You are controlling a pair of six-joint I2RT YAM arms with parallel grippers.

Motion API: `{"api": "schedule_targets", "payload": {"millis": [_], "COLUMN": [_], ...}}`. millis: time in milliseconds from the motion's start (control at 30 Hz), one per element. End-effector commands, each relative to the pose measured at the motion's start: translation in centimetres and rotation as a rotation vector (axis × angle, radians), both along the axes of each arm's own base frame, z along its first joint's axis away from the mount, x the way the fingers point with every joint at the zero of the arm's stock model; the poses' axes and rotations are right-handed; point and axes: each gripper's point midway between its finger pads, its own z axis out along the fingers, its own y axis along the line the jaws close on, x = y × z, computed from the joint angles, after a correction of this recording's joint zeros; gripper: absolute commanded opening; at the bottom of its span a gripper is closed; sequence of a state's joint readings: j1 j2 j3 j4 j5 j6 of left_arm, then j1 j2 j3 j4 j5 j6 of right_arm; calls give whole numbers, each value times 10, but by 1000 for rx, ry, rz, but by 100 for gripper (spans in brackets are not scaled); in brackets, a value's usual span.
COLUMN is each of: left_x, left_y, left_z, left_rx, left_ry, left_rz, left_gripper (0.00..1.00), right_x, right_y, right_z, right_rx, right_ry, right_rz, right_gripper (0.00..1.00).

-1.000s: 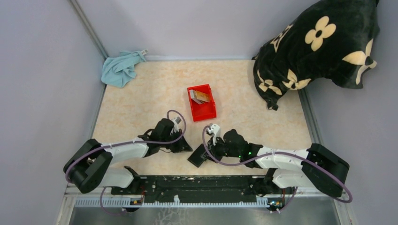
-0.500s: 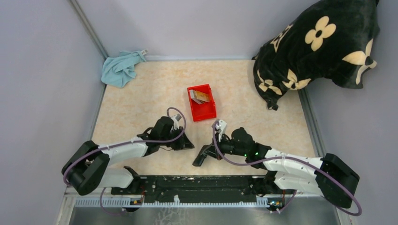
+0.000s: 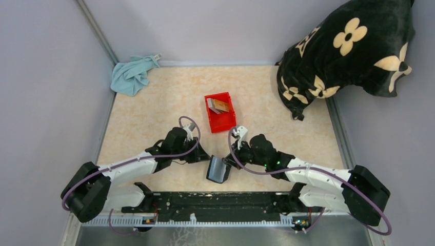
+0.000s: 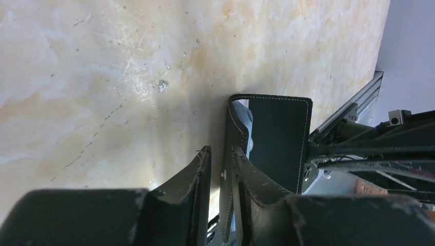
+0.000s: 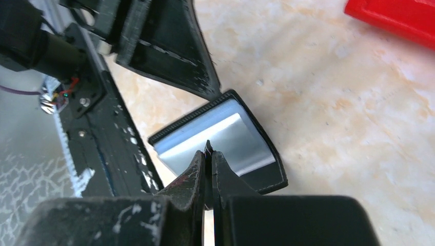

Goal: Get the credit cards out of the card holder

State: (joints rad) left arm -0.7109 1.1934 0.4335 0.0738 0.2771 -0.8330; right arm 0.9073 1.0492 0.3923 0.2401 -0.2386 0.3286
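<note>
1. The card holder [image 3: 218, 169] is held up part-open over the counter [image 3: 154, 113], near its front edge.
2. The left fingers [image 4: 197, 174] are standing slightly apart, straddling one flap.
3. The right fingers [image 5: 192, 174] are pinching the edge of the other flap.
4. Credit cards [image 3: 218, 106] are lying in the red bin [image 3: 224, 123] beyond.

Both arms [image 3: 128, 165]: white shells, black joints, looping purple cables [image 3: 191, 123]. Left gripper [image 4: 220, 154] and right gripper [image 5: 209, 151] are scuffed black; green lights [image 3: 267, 165] dot the right forearm
</note>
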Motion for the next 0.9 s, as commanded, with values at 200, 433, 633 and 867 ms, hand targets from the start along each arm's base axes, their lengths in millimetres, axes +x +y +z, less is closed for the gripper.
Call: {"api": "schedule_targets", "payload": {"millis": [200, 433, 633, 867], "left_x": [9, 20, 23, 22], "left_y": [-1, 10, 20, 15], "left_z": [9, 15, 27, 35], "left_rx": [4, 63, 77, 38], "left_ry": [-42, -69, -103, -112], "left_rz": [9, 78, 124, 109], "left_gripper": [27, 27, 27, 27], "right_x": [34, 48, 50, 49], "right_y": [-40, -41, -45, -42], "right_z": [-28, -43, -57, -43], "right_rx": [-229, -324, -381, -329], "right_ry": [27, 46, 67, 25], "right_rz": [-243, -276, -288, -267], "right_gripper": [0, 0, 0, 20]}}
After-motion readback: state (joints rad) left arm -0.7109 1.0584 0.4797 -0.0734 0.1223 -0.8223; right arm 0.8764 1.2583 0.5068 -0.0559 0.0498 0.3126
